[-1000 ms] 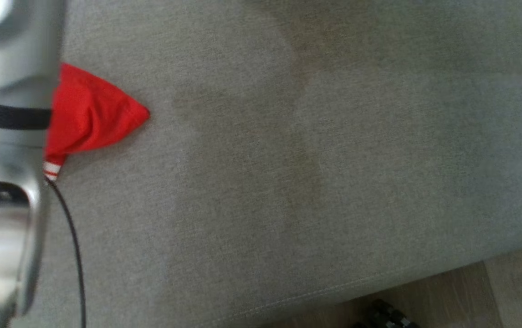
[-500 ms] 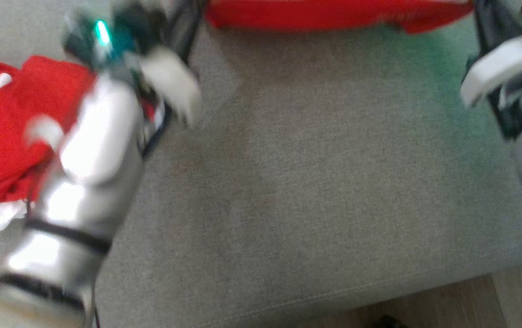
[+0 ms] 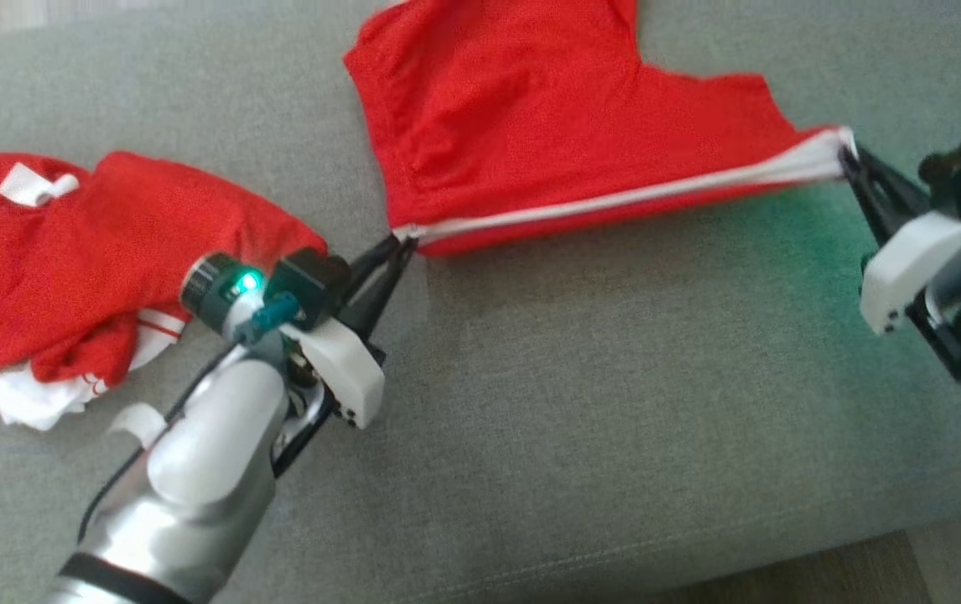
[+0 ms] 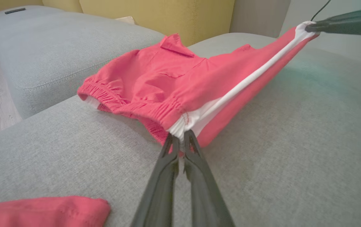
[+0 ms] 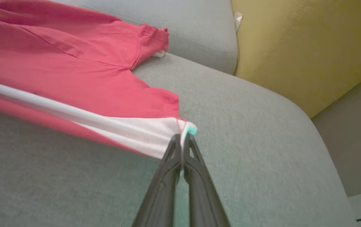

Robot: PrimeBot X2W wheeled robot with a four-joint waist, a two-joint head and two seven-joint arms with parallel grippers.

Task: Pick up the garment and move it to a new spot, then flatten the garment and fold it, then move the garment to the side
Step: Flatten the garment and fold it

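Observation:
The garment (image 3: 531,126) is a pair of red shorts with a white side stripe, stretched taut between my two grippers above the grey cushion (image 3: 598,403). My left gripper (image 3: 405,243) is shut on the elastic waistband end (image 4: 180,126) of the stripe. My right gripper (image 3: 848,155) is shut on the hem end (image 5: 182,127) of the same stripe. The rest of the garment (image 4: 155,75) drapes away from the held edge onto the cushion, and its far leg (image 5: 150,37) lies flat.
A second crumpled red and white cloth (image 3: 70,260) lies on the cushion at the left, beside my left forearm; its edge (image 4: 42,209) shows near my left fingers. Yellow back cushions (image 5: 294,44) rise behind. The cushion's front edge (image 3: 615,554) and floor lie at the bottom.
The head view has shifted only slightly. Both grippers and the stretched garment have come into it.

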